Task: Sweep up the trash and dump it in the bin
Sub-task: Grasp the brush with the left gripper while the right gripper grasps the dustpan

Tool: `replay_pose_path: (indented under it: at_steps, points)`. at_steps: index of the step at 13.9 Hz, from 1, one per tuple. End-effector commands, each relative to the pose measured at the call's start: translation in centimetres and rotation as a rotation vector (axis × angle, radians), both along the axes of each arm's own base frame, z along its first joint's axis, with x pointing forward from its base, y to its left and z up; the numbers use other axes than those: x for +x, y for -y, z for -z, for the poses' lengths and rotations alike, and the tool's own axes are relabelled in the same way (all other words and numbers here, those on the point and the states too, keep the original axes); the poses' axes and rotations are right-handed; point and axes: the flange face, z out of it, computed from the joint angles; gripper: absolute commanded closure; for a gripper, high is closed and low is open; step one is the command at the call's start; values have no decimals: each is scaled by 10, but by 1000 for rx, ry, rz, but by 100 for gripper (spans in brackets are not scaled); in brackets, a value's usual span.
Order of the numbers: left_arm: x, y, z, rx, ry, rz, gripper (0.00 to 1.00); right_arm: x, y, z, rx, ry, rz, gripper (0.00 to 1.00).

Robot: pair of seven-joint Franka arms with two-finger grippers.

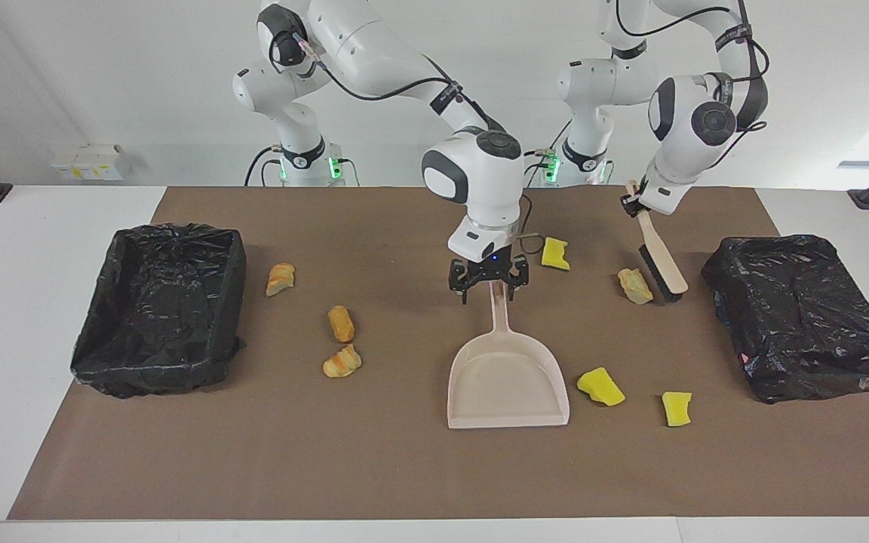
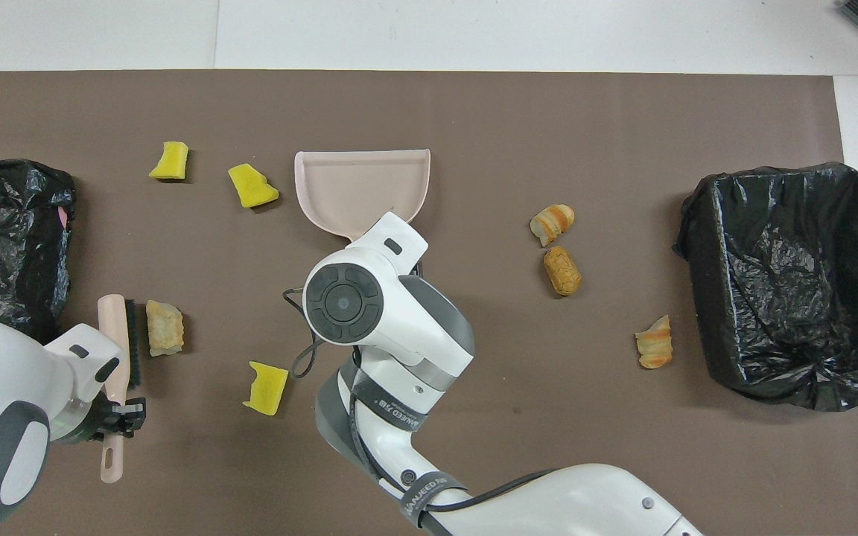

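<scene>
Three yellow pieces of trash (image 1: 555, 253) (image 1: 600, 386) (image 1: 677, 408) and several tan lumps (image 1: 280, 278) (image 1: 341, 323) (image 1: 342, 362) (image 1: 634, 286) lie scattered on the brown mat. The beige dustpan (image 1: 508, 381) lies flat at mid-table, its handle pointing toward the robots. My right gripper (image 1: 489, 285) is open, low over the handle's end, one finger on each side. In the overhead view the right wrist hides it. My left gripper (image 1: 634, 202) is shut on the brush (image 2: 112, 339), whose bristles rest beside one tan lump (image 2: 164, 327).
An open bin lined with a black bag (image 1: 163, 302) stands at the right arm's end of the table. A second black-bagged bin (image 1: 804, 317) stands at the left arm's end. Bare mat (image 1: 329, 460) stretches along the edge farthest from the robots.
</scene>
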Motion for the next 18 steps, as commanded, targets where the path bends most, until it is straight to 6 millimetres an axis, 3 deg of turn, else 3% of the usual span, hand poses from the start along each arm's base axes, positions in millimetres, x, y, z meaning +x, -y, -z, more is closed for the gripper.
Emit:
replay_pose_path:
  at_steps: [1,3,8,9,11,13,15,18]
  points:
    - [-11,3,2,-9,-30,109,100,4,-12,6,15,43,11,5]
    - [-14,9,3,-78,-63,179,100,4,-13,6,10,57,4,12]
    - [-26,57,0,-152,-127,249,100,5,-12,7,6,60,-2,60]
    - [-24,68,-5,-151,-119,277,100,5,-11,8,1,57,-5,68]
    - [-7,71,-16,-175,-91,329,100,5,-9,9,-11,50,-8,96]
    - [20,56,-23,-219,-74,401,100,10,0,2,-29,42,-39,100]
    - [50,24,-29,-246,-44,414,100,19,27,-27,-71,27,-94,100]
    - [94,16,-43,-249,14,460,100,31,73,-55,-136,-14,-286,100]
